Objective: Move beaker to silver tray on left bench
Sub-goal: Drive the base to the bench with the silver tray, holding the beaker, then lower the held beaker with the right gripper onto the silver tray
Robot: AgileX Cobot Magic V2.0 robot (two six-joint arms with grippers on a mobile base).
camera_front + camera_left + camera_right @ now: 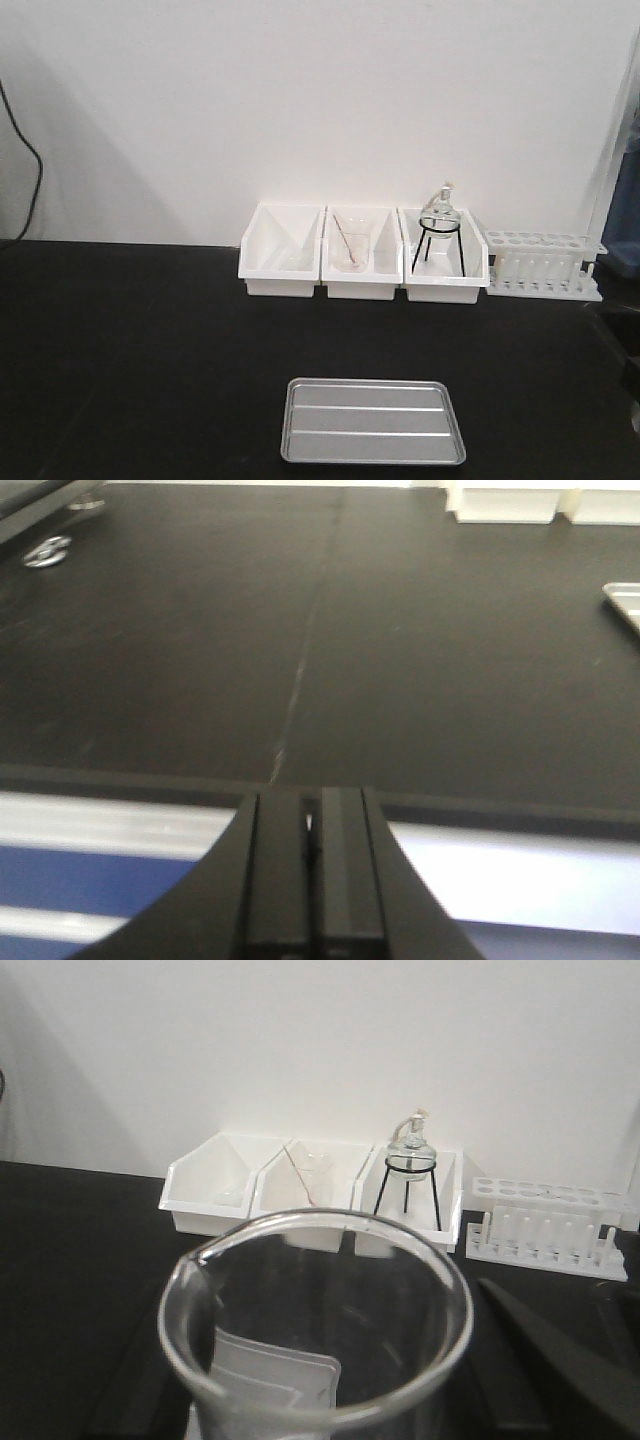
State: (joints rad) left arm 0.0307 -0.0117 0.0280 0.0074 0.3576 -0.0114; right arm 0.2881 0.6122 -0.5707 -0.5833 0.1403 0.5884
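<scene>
R claw (325,1410) is closed on beaker (316,1320), which fills the lower half of R wrist view. Only one dark finger (560,1360) shows, just R of the glass; other side hidden. R arm is roughly level, pointing at back wall (320,100) and facing the bins (362,262). Beaker is upright, lip at upper L of rim, on the near side of tray (373,421), which shows thru the glass.

L claw (312,870) is shut w/ only a hairline slit between the fingers (280,880), holding nothing. It sits low at the front edge of bench (130,350), aimed across the top.

Tray lies flat near bench front, R of centre, well apart from the 3 bins at the wall. Mid bin has a rod (341,238), and R bin has a flask (440,210) on a tripod (441,248). Tube rack (540,265) is just R of bins.
</scene>
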